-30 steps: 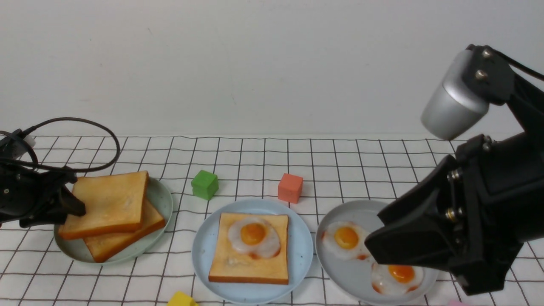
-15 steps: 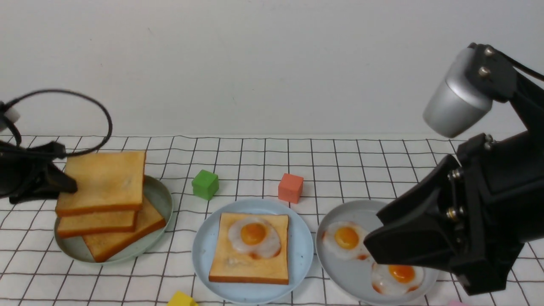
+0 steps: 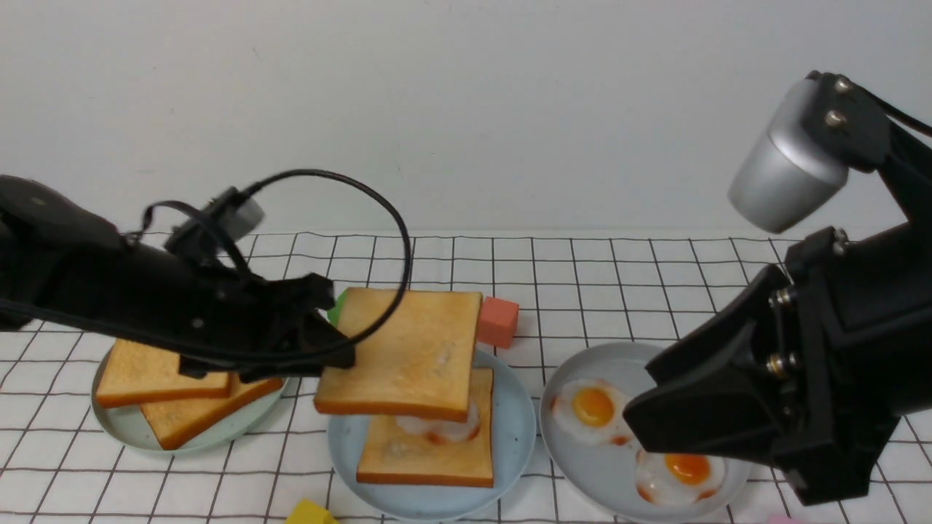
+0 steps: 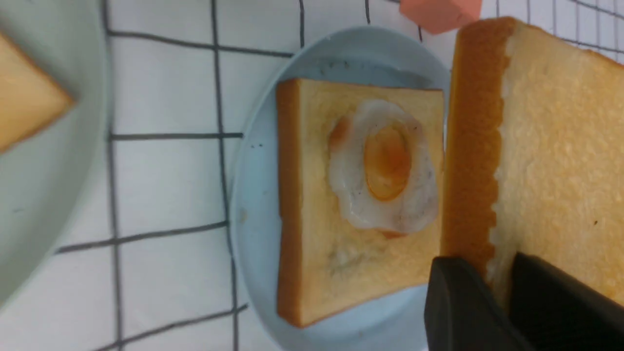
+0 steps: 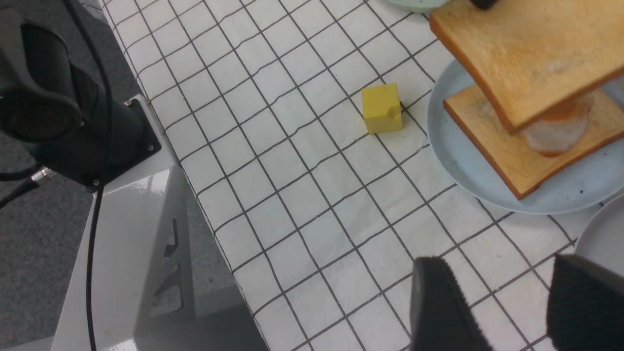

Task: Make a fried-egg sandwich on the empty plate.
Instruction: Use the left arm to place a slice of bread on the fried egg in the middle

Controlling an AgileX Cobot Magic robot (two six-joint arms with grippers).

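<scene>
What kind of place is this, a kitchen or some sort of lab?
Probably a robot test bench dressed as a table, not a real kitchen: a checked cloth before a bare wall, glossy toast and eggs on plates, and coloured blocks with no cooking use.

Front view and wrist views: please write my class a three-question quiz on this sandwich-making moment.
1. True or false: the light blue plate holds only toast.
2. Which tool grips the raised toast slice?
3. How many eggs lie on the grey plate?
Key: 1 false, a fried egg lies there too; 2 the left tool; 3 two.
</scene>
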